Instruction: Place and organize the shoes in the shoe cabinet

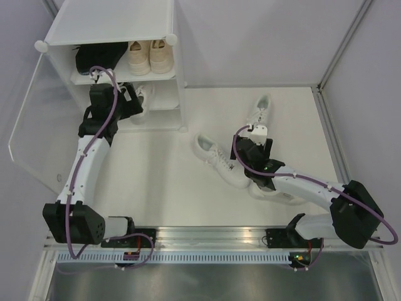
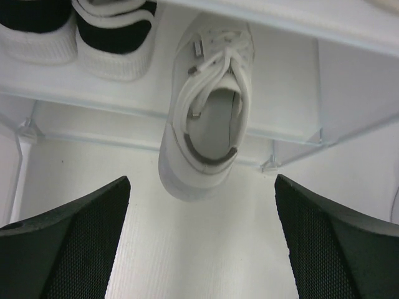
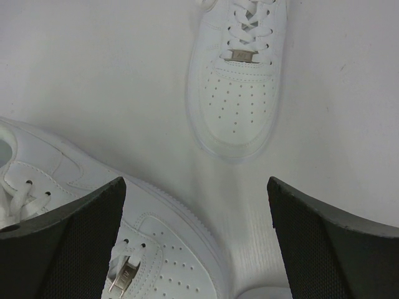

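Note:
The shoe cabinet [image 1: 113,25] stands at the back left. A beige pair [image 1: 150,56] and dark shoes [image 1: 94,59] sit on its shelf. A white shoe [image 2: 209,112] lies on a lower tier, heel poking out towards my left gripper [image 2: 202,243], which is open, empty and just short of the heel. Black-and-white shoes [image 2: 112,31] sit beside it. My right gripper [image 3: 196,243] hangs open over the floor between two white shoes, one ahead [image 3: 240,93] and one under its left finger [image 3: 156,249]. In the top view these lie at the shoe [image 1: 262,110] and the shoe [image 1: 216,157].
The cabinet's frosted door [image 1: 31,125] swings open to the left of my left arm. A third white shoe [image 1: 276,191] lies partly under my right arm. Walls close the space at the back and right.

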Robot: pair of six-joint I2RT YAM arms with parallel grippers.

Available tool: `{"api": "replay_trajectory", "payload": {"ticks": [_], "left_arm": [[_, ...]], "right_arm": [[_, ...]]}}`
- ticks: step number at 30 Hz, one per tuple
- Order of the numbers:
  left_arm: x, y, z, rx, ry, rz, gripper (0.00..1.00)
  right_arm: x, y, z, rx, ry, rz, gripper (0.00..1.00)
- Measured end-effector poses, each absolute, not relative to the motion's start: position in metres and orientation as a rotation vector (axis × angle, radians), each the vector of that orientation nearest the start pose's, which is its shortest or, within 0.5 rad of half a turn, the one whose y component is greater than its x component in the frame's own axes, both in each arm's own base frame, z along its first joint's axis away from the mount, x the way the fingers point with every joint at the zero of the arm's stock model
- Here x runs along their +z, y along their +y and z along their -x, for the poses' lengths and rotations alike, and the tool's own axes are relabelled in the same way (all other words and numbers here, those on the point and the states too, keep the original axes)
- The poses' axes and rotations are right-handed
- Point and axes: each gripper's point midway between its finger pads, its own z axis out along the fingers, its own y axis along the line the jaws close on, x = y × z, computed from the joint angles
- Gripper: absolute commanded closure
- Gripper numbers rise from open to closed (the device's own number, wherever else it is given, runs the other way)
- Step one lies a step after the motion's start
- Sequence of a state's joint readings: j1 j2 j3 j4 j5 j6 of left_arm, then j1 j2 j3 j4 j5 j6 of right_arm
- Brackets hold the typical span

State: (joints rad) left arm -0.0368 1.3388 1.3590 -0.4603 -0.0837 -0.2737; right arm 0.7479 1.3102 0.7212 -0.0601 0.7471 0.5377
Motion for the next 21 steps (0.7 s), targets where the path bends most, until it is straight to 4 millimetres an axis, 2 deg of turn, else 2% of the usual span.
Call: {"api": "replay_trajectory", "payload": {"ticks": [3, 7, 9, 13, 21], "left_arm": [[0.266, -0.016, -0.404, -0.125, 1.983, 0.229, 0.00], [0.216, -0.017, -0.398, -0.098, 2.033, 0.168, 0.00], [0.203, -0.016, -0.397, -0.083, 2.045, 0.149, 0.00], [0.198, -0.015, -0.410, -0.072, 2.010, 0.126, 0.03], [0.203, -0.016, -0.434, -0.074, 1.934, 0.110, 0.21]], "right_arm": [[0.122, 0.157, -0.320, -0.023, 2.027, -0.172, 0.02], [0.122, 0.158, -0.320, -0.019, 2.029, -0.170, 0.02], [0.122, 0.158, -0.320, -0.017, 2.031, -0.168, 0.02], [0.121, 0.159, -0.319, -0.014, 2.032, -0.165, 0.02], [0.121, 0.161, -0.319, -0.001, 2.039, -0.156, 0.02]]}}
